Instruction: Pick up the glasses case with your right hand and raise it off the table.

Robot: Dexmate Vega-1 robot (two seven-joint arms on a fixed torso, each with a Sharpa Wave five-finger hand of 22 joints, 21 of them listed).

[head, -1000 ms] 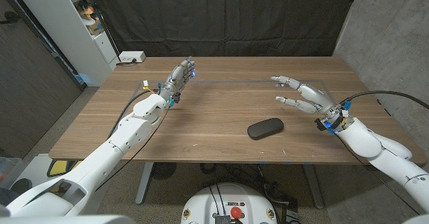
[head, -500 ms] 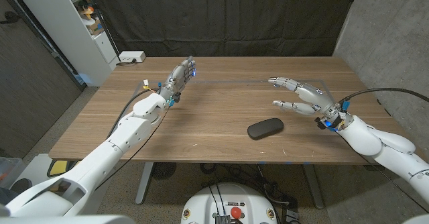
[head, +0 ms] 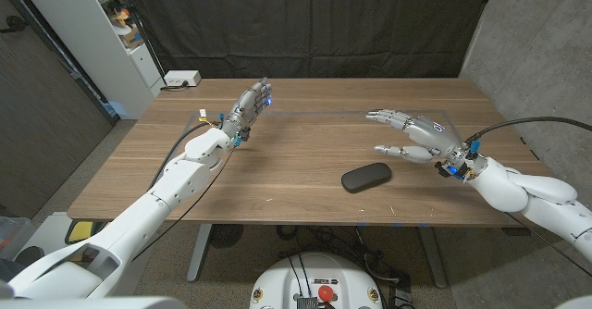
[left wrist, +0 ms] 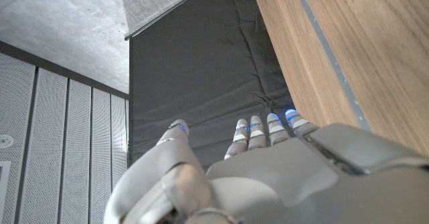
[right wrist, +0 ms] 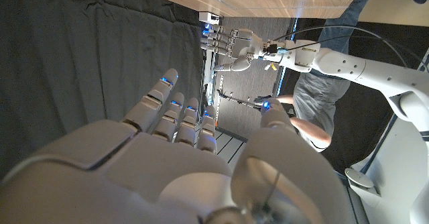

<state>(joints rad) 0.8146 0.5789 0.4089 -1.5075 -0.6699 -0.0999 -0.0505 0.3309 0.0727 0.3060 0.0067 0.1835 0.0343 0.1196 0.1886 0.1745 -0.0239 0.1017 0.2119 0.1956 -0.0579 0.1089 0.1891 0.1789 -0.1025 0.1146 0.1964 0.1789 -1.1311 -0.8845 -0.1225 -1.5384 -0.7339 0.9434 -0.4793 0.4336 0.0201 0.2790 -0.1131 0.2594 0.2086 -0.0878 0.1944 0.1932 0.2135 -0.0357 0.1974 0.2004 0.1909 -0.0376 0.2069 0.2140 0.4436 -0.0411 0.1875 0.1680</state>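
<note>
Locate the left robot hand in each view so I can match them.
Head view: left robot hand at the far left of the wooden table, fingers toward the black curtain.
Left wrist view: its back, nearest the camera, curtain beyond.
Right wrist view: past the right robot hand, beside the table edge.
Shared landmark: the black curtain.

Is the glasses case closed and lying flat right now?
Closed and flat: the glasses case lies as one dark oval on the table, no gap showing, untouched by the right hand.

The case point(head: 366, 177), a dark, closed, rounded oblong, lies flat on the surface toward its near right side.
</note>
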